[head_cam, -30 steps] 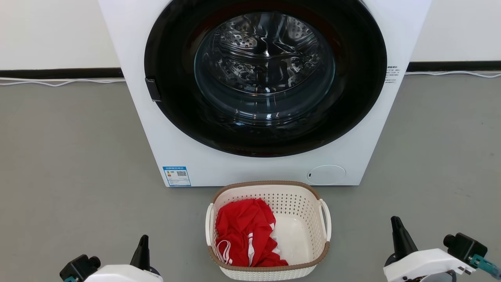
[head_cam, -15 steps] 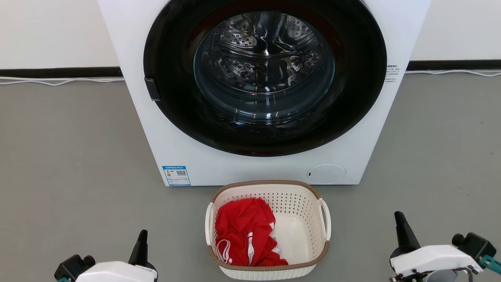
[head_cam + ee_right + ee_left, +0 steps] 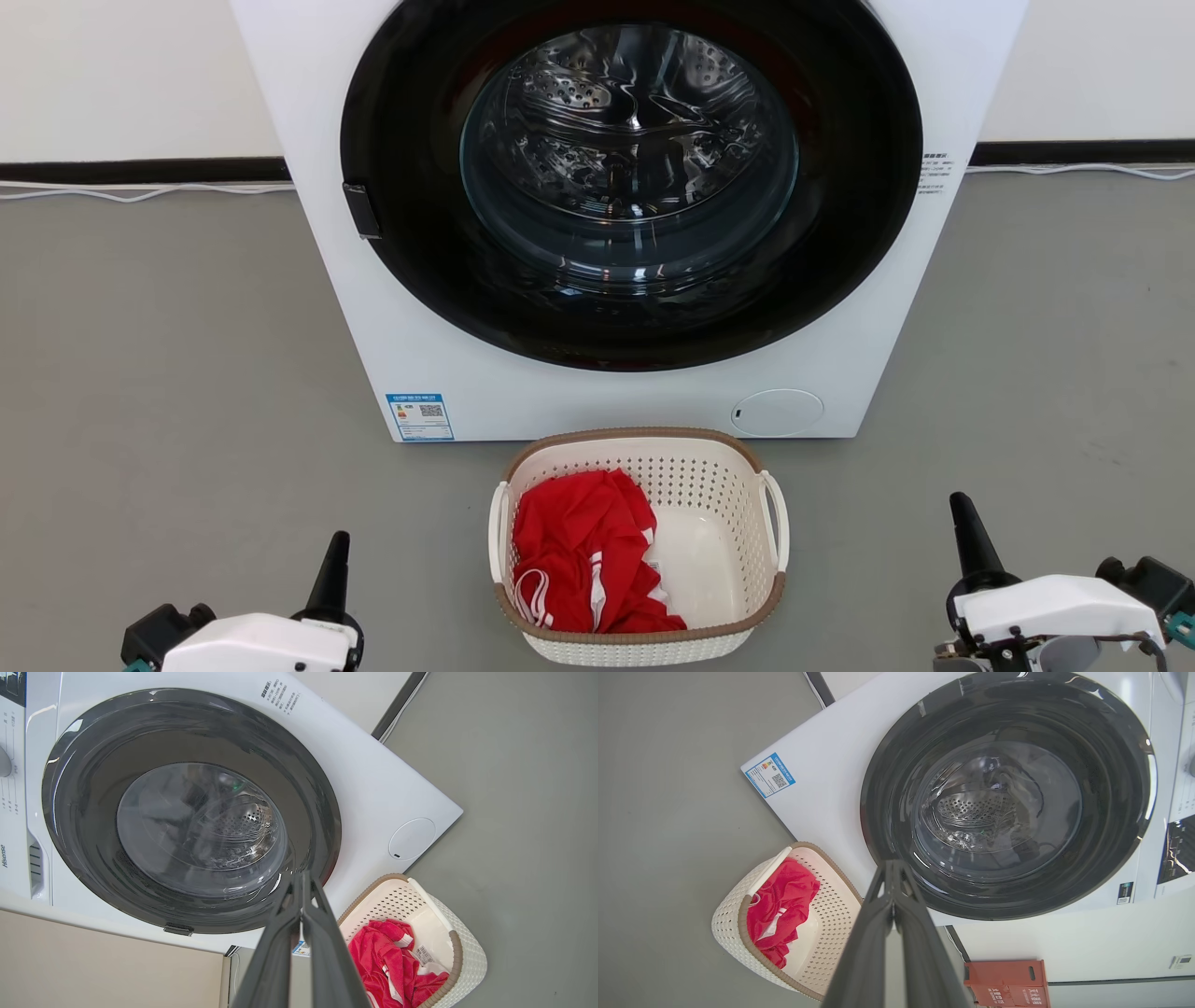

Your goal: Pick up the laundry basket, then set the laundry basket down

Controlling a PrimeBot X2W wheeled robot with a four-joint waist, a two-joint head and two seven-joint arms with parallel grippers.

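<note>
Drifting outward from the laundry basket, left fingers and right fingers stay pressed together.

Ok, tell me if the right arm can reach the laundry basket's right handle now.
Probably yes: only bare floor lies between the right tool and the handle of the laundry basket. Its fingers look shut, so they'd need opening first.

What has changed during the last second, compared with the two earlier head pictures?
Both grippers drifted outward, away from the laundry basket: the left gripper to the robot's left, the right gripper to its right. Nothing was grasped or released. The laundry basket, with its red garment, stayed on the floor before the washing machine.
</note>
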